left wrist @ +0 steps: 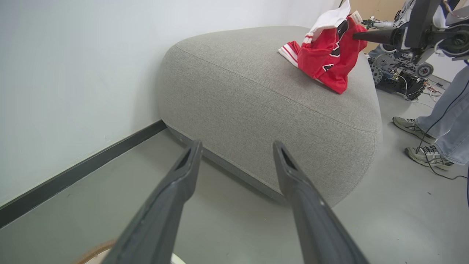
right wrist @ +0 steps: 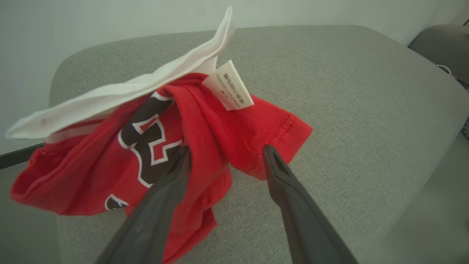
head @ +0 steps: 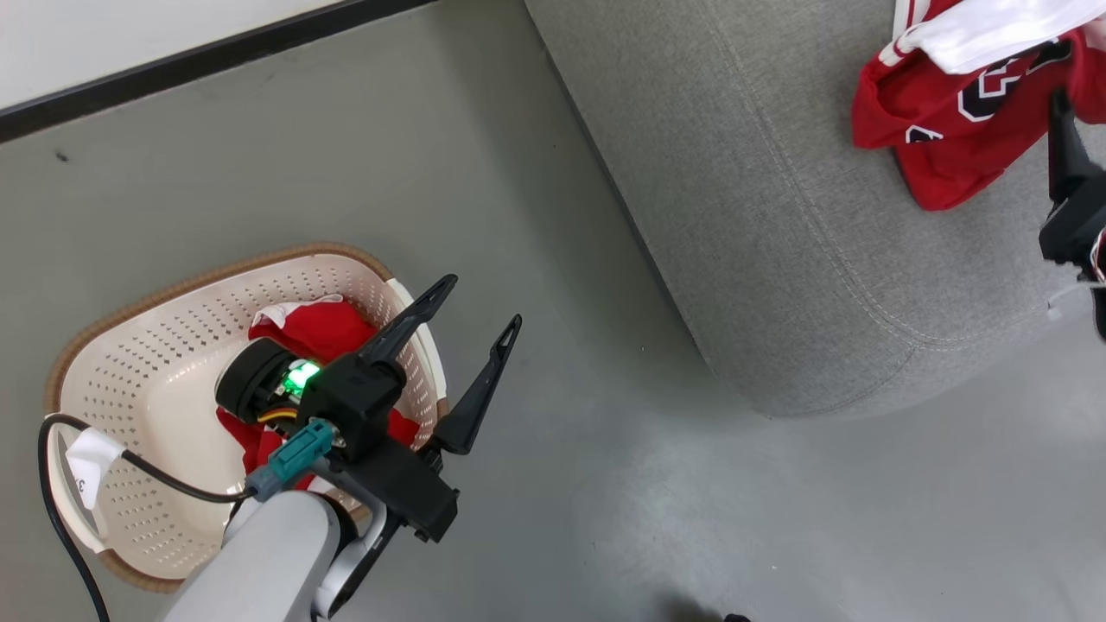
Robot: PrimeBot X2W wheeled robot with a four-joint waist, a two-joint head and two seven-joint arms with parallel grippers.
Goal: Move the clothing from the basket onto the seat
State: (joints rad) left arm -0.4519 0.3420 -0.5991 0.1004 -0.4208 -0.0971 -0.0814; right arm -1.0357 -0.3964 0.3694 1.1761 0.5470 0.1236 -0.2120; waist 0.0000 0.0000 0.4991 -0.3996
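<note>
The cream basket (head: 147,389) sits on the floor at lower left with one red garment (head: 324,333) crumpled inside. My left gripper (head: 482,302) hangs open over the basket's right rim, empty; in the left wrist view it (left wrist: 236,145) points at the grey seat (left wrist: 256,84). The other red garment (right wrist: 146,154), with black white-outlined lettering and white trim, lies bunched on the seat (right wrist: 348,91). My right gripper (right wrist: 226,150) is open, its two fingers straddling a red fold without pinching it. One of its fingers (head: 1064,151) shows at the right edge beside the garment (head: 950,121).
A dark baseboard (head: 216,56) runs along the white wall behind the basket. A black cable (head: 52,484) loops by the basket's left side. A person's feet (left wrist: 427,156) and floor equipment (left wrist: 397,77) are beyond the seat's far end. Grey floor (head: 605,449) separates basket and seat.
</note>
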